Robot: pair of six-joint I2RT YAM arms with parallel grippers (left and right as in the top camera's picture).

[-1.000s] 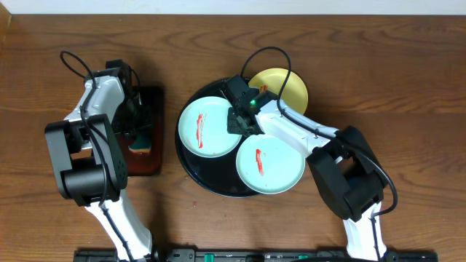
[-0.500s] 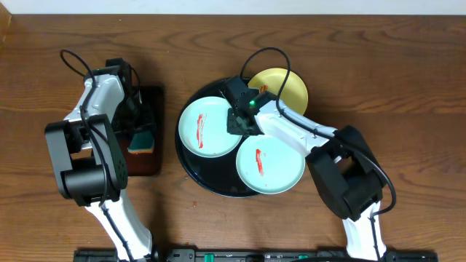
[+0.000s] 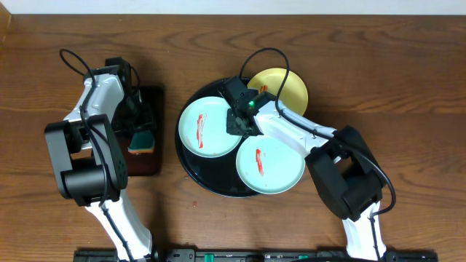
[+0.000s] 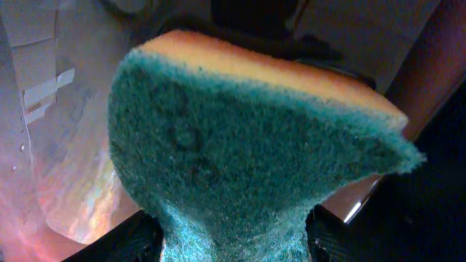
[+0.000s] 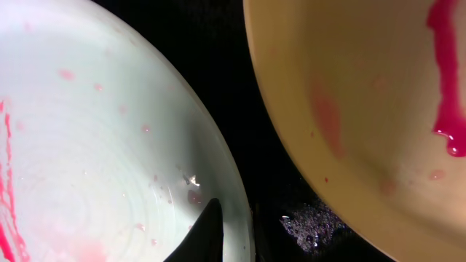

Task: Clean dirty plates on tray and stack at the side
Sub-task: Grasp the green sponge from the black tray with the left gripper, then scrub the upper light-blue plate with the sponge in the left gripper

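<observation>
Three plates lie on the round black tray (image 3: 191, 161). A pale blue-green plate (image 3: 206, 129) at left, another (image 3: 271, 166) at front right and a yellow plate (image 3: 282, 86) at back each carry a red sauce streak. My right gripper (image 3: 239, 122) sits at the left plate's right rim. In the right wrist view one finger (image 5: 207, 233) lies on that plate (image 5: 95, 145) just inside its rim; the other is dark against the tray (image 5: 240, 87). The yellow plate (image 5: 364, 94) is beside it. My left gripper (image 3: 142, 125) is part open around a green and yellow sponge (image 4: 247, 145).
A smaller rectangular dark reddish-brown tray (image 3: 151, 166) lies at the left under the left gripper and the sponge (image 3: 143, 140). Bare wooden table surrounds both trays. Both arm bases stand at the front edge.
</observation>
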